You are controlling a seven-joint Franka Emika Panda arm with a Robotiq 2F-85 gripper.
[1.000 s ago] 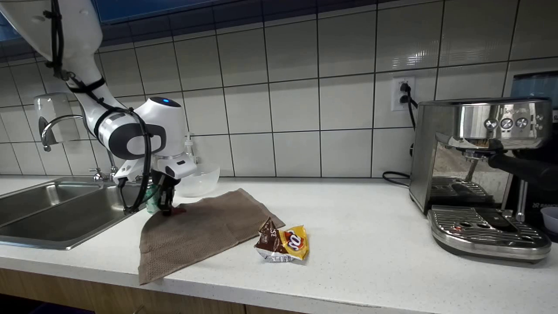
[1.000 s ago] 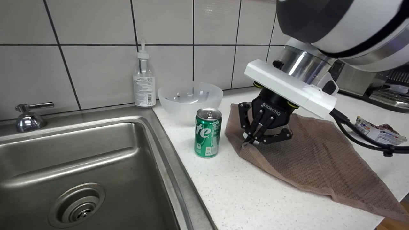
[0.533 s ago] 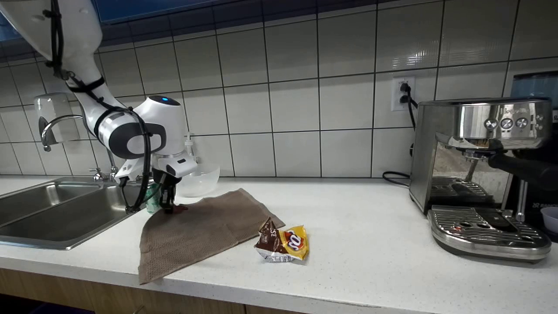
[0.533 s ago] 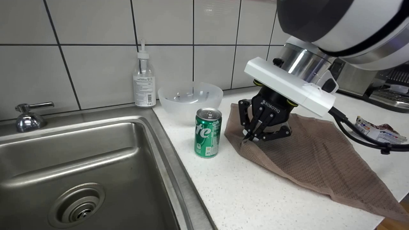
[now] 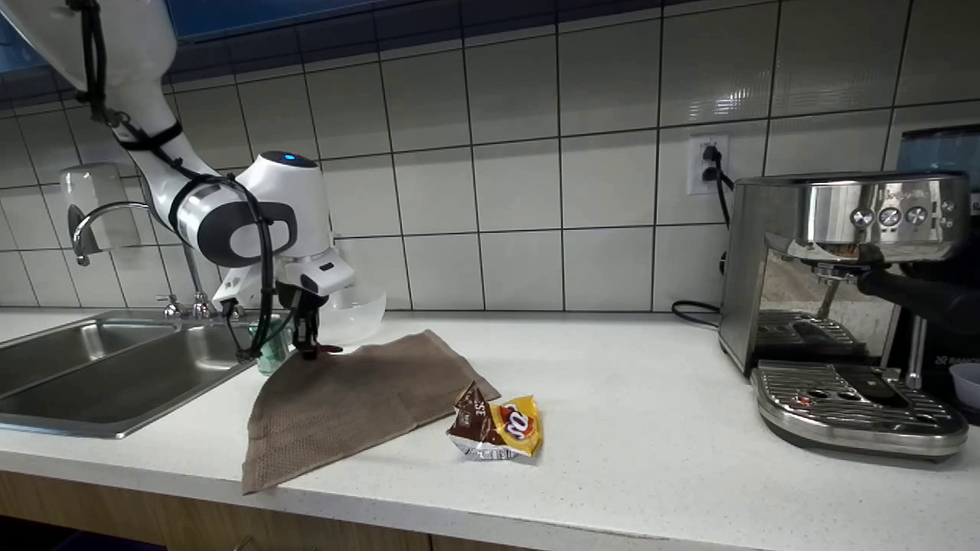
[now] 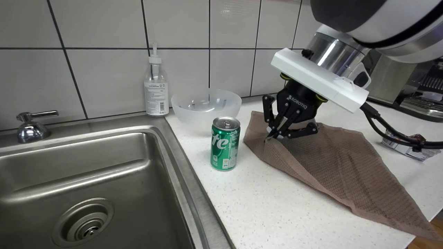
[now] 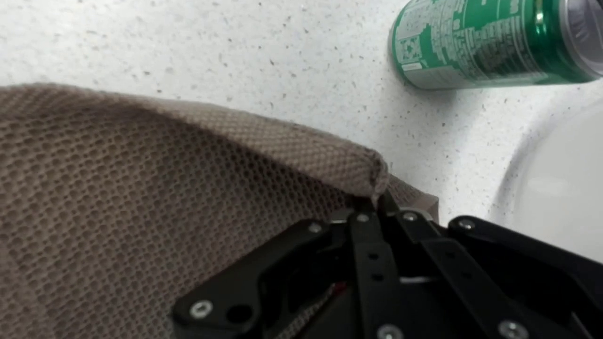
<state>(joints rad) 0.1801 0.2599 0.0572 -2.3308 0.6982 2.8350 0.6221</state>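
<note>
Rising slightly since the earlier frame, the black metal end effector (image 6: 273, 136) is pinching, jaws pressed together, one edge of a brown textured cloth (image 6: 332, 166), which is lying beside the upright green cylindrical metal can (image 6: 225, 145).

I have my arm (image 5: 210, 210) reaching down from above, wrist (image 6: 330, 52) tilted, gripper (image 6: 273, 134) slanting downward, jaws pinched together.

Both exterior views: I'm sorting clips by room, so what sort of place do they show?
Probably a kitchen or kitchenette: a double sink is set into the white counter, where an espresso machine also stands, and the wall behind is tiled.
</note>
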